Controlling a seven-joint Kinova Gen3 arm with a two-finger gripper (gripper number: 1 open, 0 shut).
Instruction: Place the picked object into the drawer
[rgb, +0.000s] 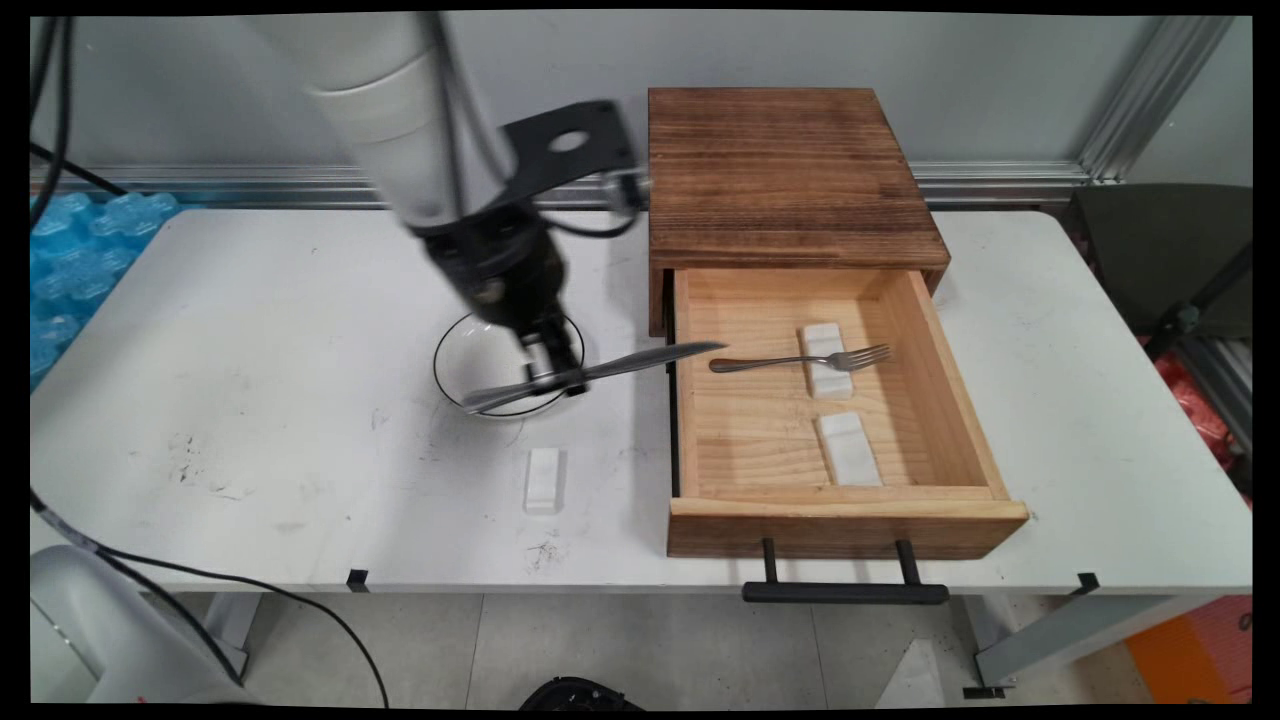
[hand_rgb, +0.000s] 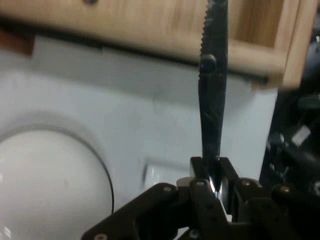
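Steel glinted where a table knife (rgb: 590, 376) lay clamped crosswise in the black gripper (rgb: 556, 376), the 2 fingers closed tight on it partway along its length. In the main view the knife hung roughly level above the white table (rgb: 280, 330), its handle end reaching out to the left over a white plate (rgb: 470, 350) with a dark rim and its blade tip pointing right, over the left wall of the open wooden drawer (rgb: 945, 390). The hand view showed the same grip from behind: the knife (hand_rgb: 212, 90) rose straight up from between the closed fingers (hand_rgb: 199, 175), its serrated edge visible near the top, with the drawer's pale wood (hand_rgb: 150, 25) across the top of the picture and the plate (hand_rgb: 50, 185) at lower left. Inside the drawer a fork (rgb: 800, 360) lay across 1 white rest (rgb: 826, 360), tines to the right, and a 2nd white rest (rgb: 848, 450) lay nearer the drawer front. A 3rd white rest (rgb: 543, 480) lay on the table below the gripper, apart from the plate. Behind the drawer stood its dark wooden cabinet (rgb: 790, 170), and a black handle (rgb: 845, 592) ran along the drawer front.
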